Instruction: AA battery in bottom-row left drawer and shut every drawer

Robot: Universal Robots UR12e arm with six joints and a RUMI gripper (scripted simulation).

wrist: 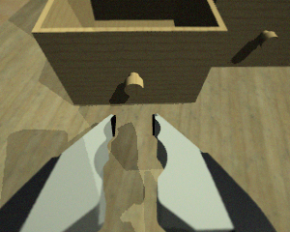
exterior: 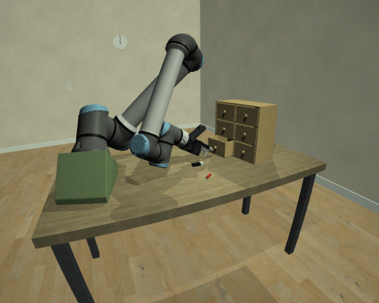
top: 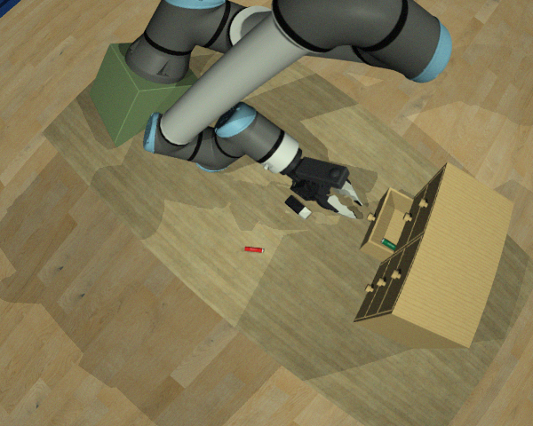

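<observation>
The wooden chest (top: 459,256) (exterior: 266,130) stands upright. Its bottom-left drawer (top: 396,224) (exterior: 220,148) (wrist: 169,63) is pulled well out; the other drawers look shut. A green battery (top: 388,243) lies inside the open drawer, near its right wall by the chest front; it is hidden in the other views. My gripper (top: 359,210) (exterior: 209,151) (wrist: 133,116) is partly open, with nothing between its fingertips. It is low in front of the drawer's knob (top: 371,216) (wrist: 134,84), which lies ahead of the fingertips in the wrist view, with a gap between.
A red cylinder (top: 254,249) (exterior: 208,176) lies on the table. A black and white block (top: 298,207) (exterior: 197,163) lies close beside and below the gripper. The chest's other knobs stick out from its front. The green base block (top: 115,100) (exterior: 81,177) carries the arm.
</observation>
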